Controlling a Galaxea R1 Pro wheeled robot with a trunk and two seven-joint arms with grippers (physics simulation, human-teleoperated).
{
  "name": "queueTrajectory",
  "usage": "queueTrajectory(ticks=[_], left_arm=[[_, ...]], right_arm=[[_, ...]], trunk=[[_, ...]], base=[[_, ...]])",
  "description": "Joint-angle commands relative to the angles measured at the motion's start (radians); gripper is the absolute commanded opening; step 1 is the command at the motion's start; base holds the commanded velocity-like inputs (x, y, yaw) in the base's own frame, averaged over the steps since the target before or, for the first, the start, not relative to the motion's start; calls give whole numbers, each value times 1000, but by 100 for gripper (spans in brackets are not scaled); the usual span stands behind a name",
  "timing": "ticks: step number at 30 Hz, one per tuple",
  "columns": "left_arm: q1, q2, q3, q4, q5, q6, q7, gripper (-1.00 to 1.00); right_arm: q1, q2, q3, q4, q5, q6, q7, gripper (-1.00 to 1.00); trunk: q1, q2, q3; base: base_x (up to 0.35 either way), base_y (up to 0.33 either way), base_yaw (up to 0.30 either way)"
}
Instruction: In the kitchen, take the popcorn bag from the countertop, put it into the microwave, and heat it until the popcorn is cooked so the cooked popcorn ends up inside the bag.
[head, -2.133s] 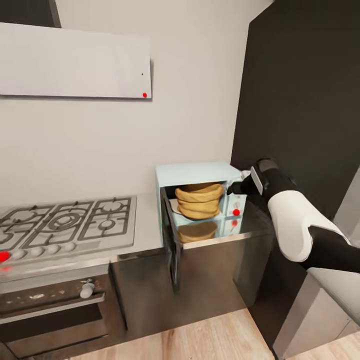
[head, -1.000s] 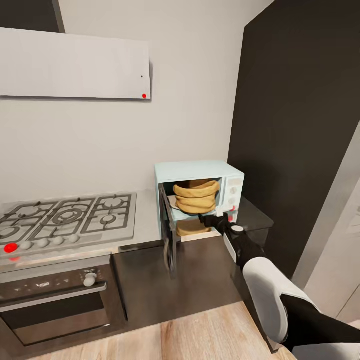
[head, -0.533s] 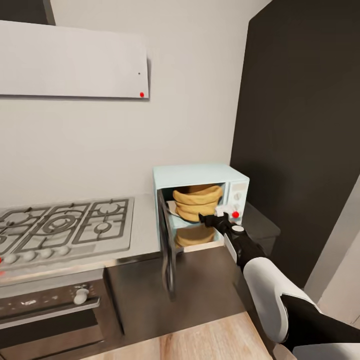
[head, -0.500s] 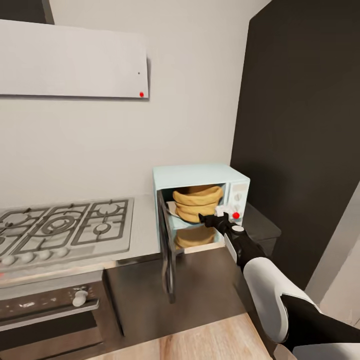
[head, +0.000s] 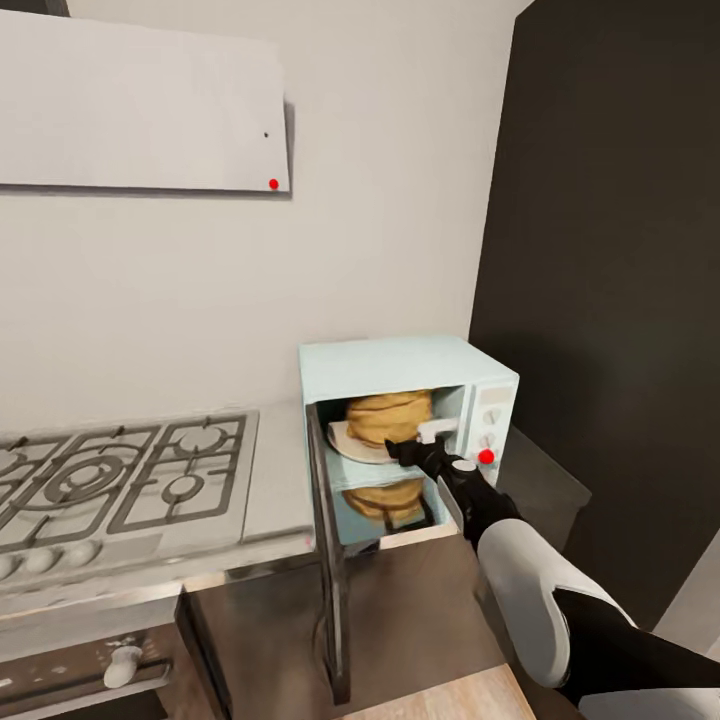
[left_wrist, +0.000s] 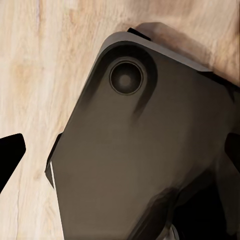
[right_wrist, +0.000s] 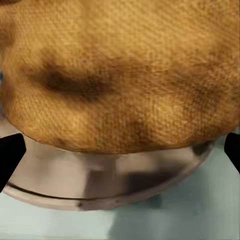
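Burlap popcorn bag (head: 388, 418) sits just beyond right hand (head: 408, 452).

The mouth of the tan-orange burlap popcorn bag (head: 388, 418) is hidden under the ceiling of the pale blue microwave (head: 400, 365); its contents cannot be read. The black right pincer (head: 408, 452) covers the bag's lower front, jaw spacing indeterminate. The gas hob (head: 110, 478) is cut by the picture's edge.
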Motion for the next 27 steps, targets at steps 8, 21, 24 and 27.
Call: queueTrajectory(ticks=[8, 21, 24, 27], left_arm=[[0, -2, 4, -2, 2, -3, 5, 100], [0, -2, 4, -1, 1, -3, 6, 100], [0, -2, 4, -1, 1, -3, 6, 100], [0, -2, 4, -1, 1, -3, 5, 100]], right_arm=[[-1, 1, -11, -7, 10, 2, 44, 100], [-1, -8, -14, -170, 8, 195, 106, 100], [-1, -36, -15, -253, 10, 361, 139, 100], [10, -115, -16, -344, 1, 521, 243, 100]], trunk=[[0, -1, -1], [0, -1, -1], [0, -1, -1], [0, -1, -1]], base=[[-142, 0, 0], [-318, 0, 0], [-318, 0, 0], [-317, 0, 0]])
